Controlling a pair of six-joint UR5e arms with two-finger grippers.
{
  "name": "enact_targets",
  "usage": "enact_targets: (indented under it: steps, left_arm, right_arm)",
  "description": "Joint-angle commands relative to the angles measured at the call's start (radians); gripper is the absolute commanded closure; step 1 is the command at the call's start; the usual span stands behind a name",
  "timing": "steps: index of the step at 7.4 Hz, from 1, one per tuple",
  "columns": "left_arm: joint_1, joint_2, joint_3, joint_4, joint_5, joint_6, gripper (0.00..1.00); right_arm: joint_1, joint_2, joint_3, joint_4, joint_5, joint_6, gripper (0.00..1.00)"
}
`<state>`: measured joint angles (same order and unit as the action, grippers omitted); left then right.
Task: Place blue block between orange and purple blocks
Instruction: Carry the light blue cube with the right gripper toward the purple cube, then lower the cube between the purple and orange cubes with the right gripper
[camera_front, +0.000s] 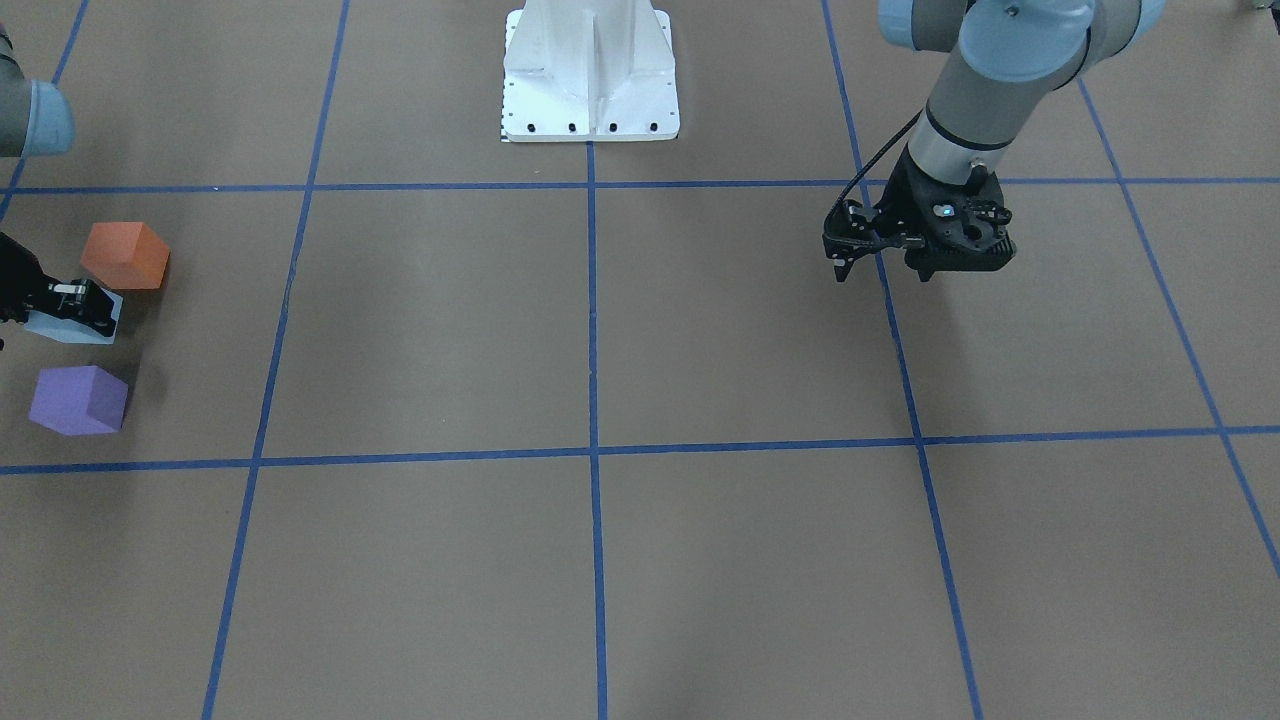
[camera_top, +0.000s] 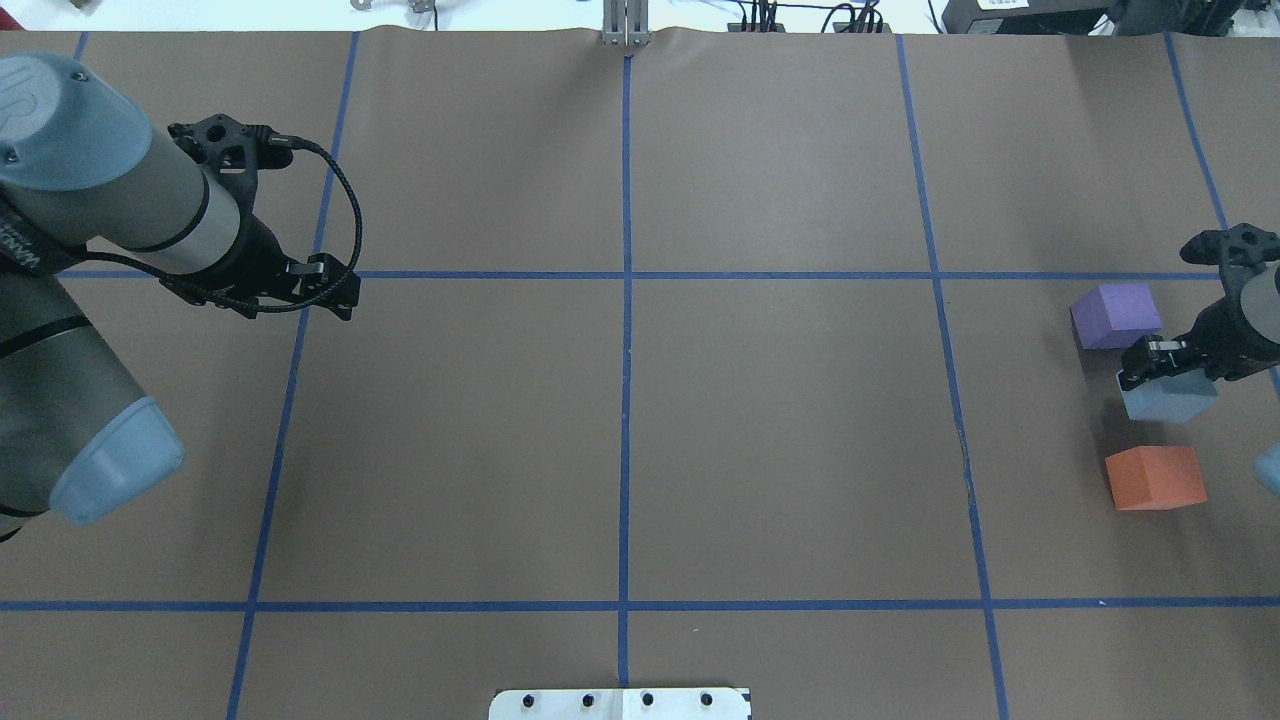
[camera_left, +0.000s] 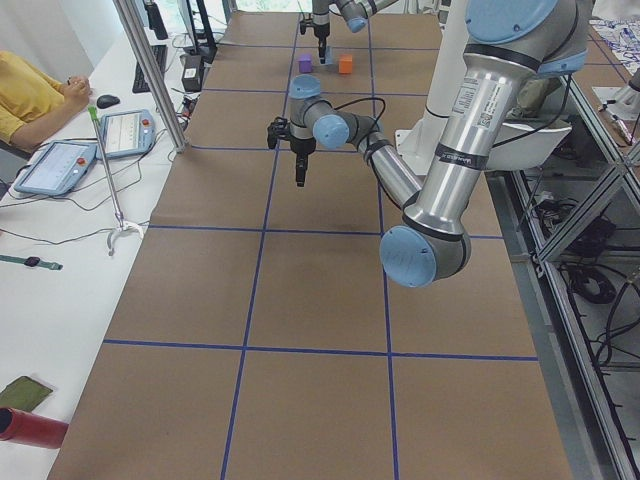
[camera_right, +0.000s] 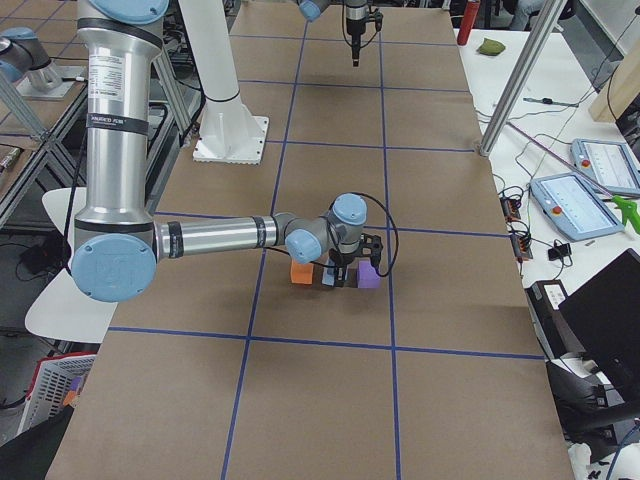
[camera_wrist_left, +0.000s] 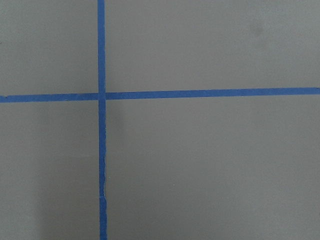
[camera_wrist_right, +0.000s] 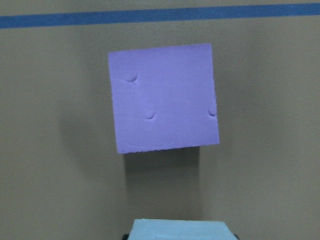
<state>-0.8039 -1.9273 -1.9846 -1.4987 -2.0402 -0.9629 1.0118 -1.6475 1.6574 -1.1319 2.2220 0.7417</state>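
The light blue block (camera_top: 1168, 400) sits between the purple block (camera_top: 1115, 314) and the orange block (camera_top: 1155, 477) at the table's far right. My right gripper (camera_top: 1160, 368) is over the blue block and shut on it. In the front view the same row shows as orange block (camera_front: 125, 254), blue block (camera_front: 68, 326) and purple block (camera_front: 78, 399), with the right gripper (camera_front: 78, 298) on top. The right wrist view shows the purple block (camera_wrist_right: 164, 98) ahead and the blue block's top edge (camera_wrist_right: 180, 229) at the bottom. My left gripper (camera_top: 335, 293) hangs open and empty far from the blocks.
The table is brown paper with a grid of blue tape lines (camera_top: 626, 275). The white robot base (camera_front: 590, 75) stands at the table's near middle edge. An operator with tablets (camera_left: 60, 165) sits beyond the far edge. The left wrist view shows only a tape crossing (camera_wrist_left: 101, 95).
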Motion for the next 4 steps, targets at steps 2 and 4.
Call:
enact_targets:
  steps: [2,4]
  left_arm:
    - [0.002,-0.002,-0.008,0.0,0.0,-0.022,0.0]
    - [0.002,-0.002,-0.01,0.0,0.0,-0.022,0.0]
  right_arm:
    - [-0.007,0.026,-0.018,0.044,-0.004,0.039,1.0]
    - [-0.027,0.028,-0.031,0.053,-0.034,0.028,1.0]
